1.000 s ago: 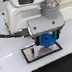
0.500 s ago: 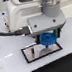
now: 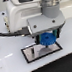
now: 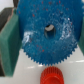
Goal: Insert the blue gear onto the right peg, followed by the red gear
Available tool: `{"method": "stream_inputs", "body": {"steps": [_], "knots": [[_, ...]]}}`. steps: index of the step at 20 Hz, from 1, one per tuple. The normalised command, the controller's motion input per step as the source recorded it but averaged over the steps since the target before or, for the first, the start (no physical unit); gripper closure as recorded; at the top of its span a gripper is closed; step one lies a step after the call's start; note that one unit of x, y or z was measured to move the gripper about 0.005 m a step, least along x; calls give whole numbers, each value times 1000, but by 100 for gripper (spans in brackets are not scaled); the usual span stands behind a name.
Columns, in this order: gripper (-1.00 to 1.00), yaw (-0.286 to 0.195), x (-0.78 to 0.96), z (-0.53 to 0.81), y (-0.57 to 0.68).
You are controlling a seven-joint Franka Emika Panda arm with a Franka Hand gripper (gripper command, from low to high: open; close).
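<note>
White bench (image 3: 13, 67) fills the scene, with the black-bordered base plate (image 3: 31, 56) lying near its middle. Compared with half a second ago, the arm has come slightly lower, bringing the blue gear (image 3: 47, 40) closer to the plate's right part. The arm reaches down from above, wrist roughly vertical, with the claw (image 3: 48, 38) closed on the blue gear, fingers (image 4: 10, 42) pressed against its toothed rim. In the wrist view the red gear (image 4: 51, 77) sits on the bench just beyond the blue gear's edge. The right peg is hidden beneath the gear.
</note>
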Motion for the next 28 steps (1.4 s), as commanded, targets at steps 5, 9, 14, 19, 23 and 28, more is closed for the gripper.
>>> {"method": "stream_inputs", "body": {"steps": [5,9,14,19,23,28], "knots": [[100,0,202,-150,-11],[100,0,158,-1,-23],[100,0,200,331,-199],[100,0,170,-132,3],[100,0,167,-144,32],[100,0,141,-92,35]]}}
